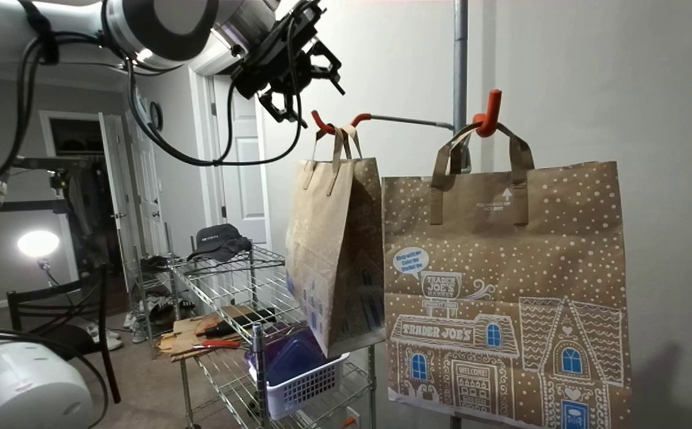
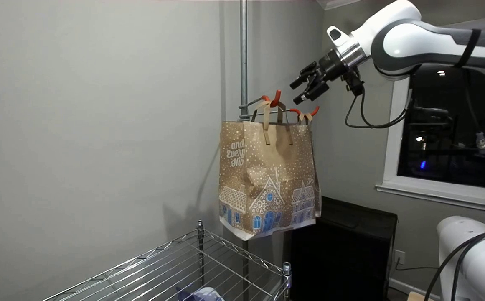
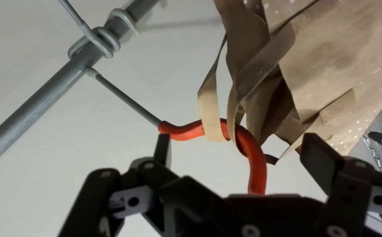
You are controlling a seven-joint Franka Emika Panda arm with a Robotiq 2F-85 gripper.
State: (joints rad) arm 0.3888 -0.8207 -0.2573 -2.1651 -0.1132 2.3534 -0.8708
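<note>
Spread wide, the Robotiq gripper (image 3: 241, 156) held nothing at the bottom of the wrist view, its fingers (image 3: 320, 163) framing the red-coated hook (image 3: 256, 158), touching nothing that showed. From that hook hung the brown paper grocery bag (image 2: 269, 161), printed with gingerbread houses, near the centre of an exterior view. It was probably light, limp-walled and easily creased or torn; whether it held anything could not be told. Its flat paper handles (image 3: 209, 108), looped over the hook, seemed the best place to take hold.
</note>
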